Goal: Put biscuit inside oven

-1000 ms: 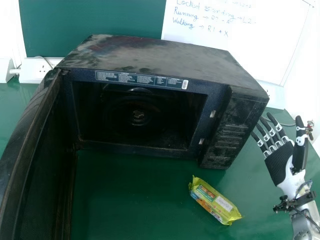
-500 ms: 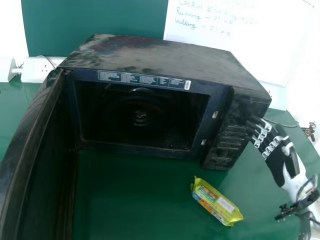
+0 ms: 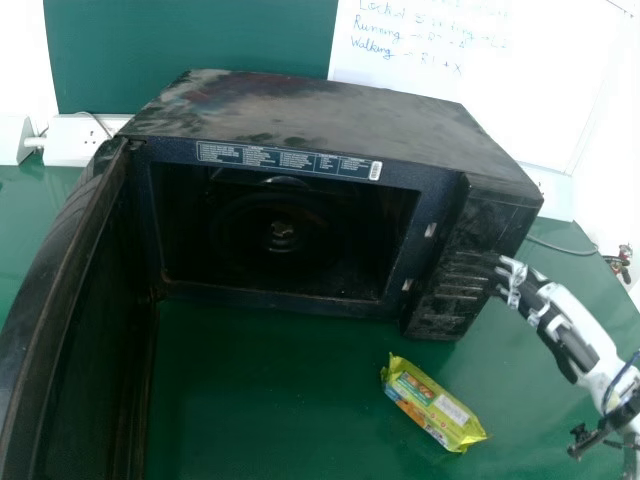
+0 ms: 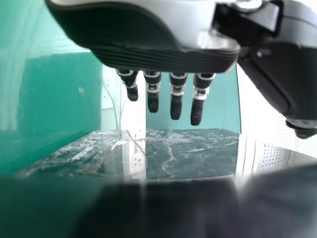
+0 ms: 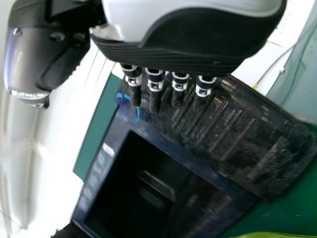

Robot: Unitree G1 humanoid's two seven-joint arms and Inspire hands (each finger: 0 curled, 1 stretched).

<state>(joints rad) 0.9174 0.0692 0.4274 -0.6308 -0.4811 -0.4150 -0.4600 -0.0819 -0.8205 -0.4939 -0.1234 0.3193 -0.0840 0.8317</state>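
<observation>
Head view shows the right hand (image 3: 545, 312), fingers extended, swung inward to the control panel (image 3: 463, 270) of the oven (image 3: 320, 112), leaving the biscuit packet (image 3: 430, 402) still to be grasped on the table (image 3: 270, 400), while the left hand (image 4: 163, 58) hangs straight-fingered in the left wrist view.

Head view: the oven door (image 3: 75, 280) is cut off by the picture's edge. The oven (image 3: 340, 115) cavity is dark, its rear detail indistinct; print on the label (image 3: 290, 160) is too small to read. The whiteboard (image 3: 500, 110) is cropped, its top line blurred. The wrapper (image 3: 432, 402) conceals its contents. Right wrist view: the wrapper and right hand (image 3: 562, 340) are partly out of frame. Left wrist view: the foreground surface (image 4: 163, 210) is blurred.
</observation>
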